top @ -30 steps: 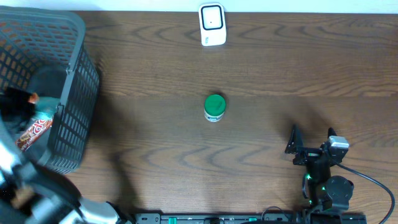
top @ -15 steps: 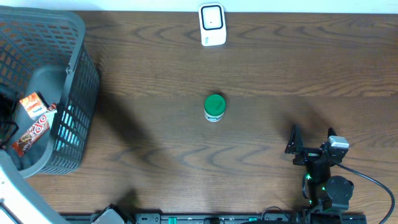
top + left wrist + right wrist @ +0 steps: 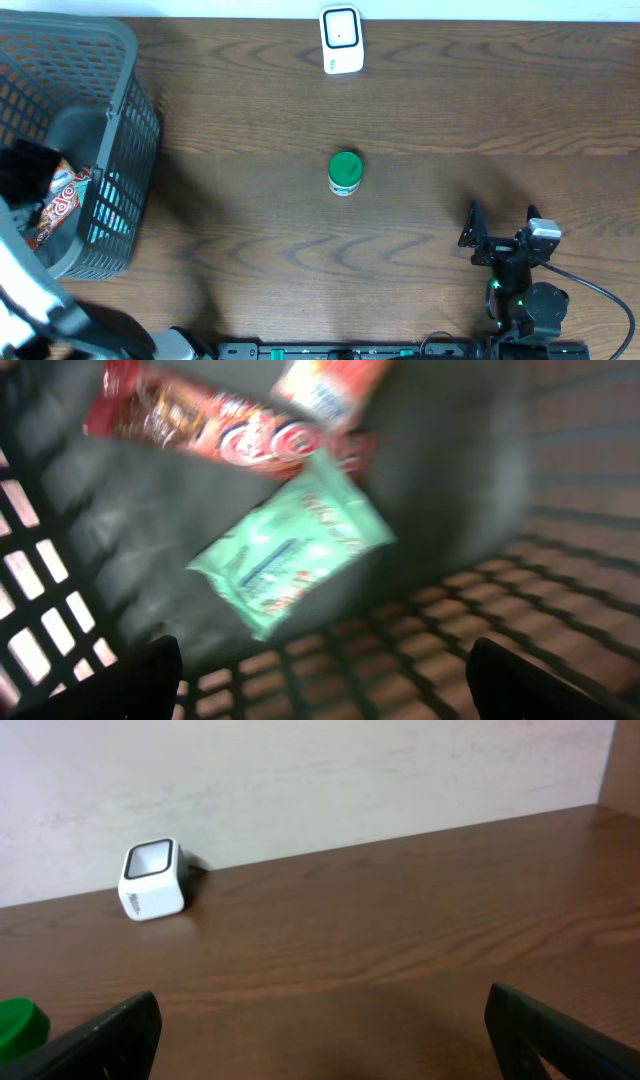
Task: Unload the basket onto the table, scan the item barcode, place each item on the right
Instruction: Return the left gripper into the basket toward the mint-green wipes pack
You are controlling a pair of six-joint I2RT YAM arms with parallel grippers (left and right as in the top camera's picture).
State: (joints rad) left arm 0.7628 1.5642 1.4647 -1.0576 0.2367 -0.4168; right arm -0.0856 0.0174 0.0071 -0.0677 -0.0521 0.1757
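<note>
My left gripper (image 3: 325,682) stands open inside the grey mesh basket (image 3: 120,130), with nothing between its fingers. Below it lie a mint-green packet (image 3: 290,545), a red snack packet (image 3: 200,420) and an orange-white packet (image 3: 330,385), all blurred. From overhead the left gripper (image 3: 28,172) shows as a dark shape covering part of the red packet (image 3: 64,196). The white scanner (image 3: 341,39) stands at the table's far edge. A green-lidded jar (image 3: 345,172) sits mid-table. My right gripper (image 3: 500,225) rests open near the front right, facing the scanner (image 3: 152,880).
The basket's wall (image 3: 560,610) rises close around the left gripper. The jar's green lid (image 3: 20,1025) shows at the left edge of the right wrist view. A pale wall (image 3: 350,770) backs the table.
The left gripper went from shut to open inside the basket, and the left arm shifted over the basket. The right arm, jar and scanner have not moved.
</note>
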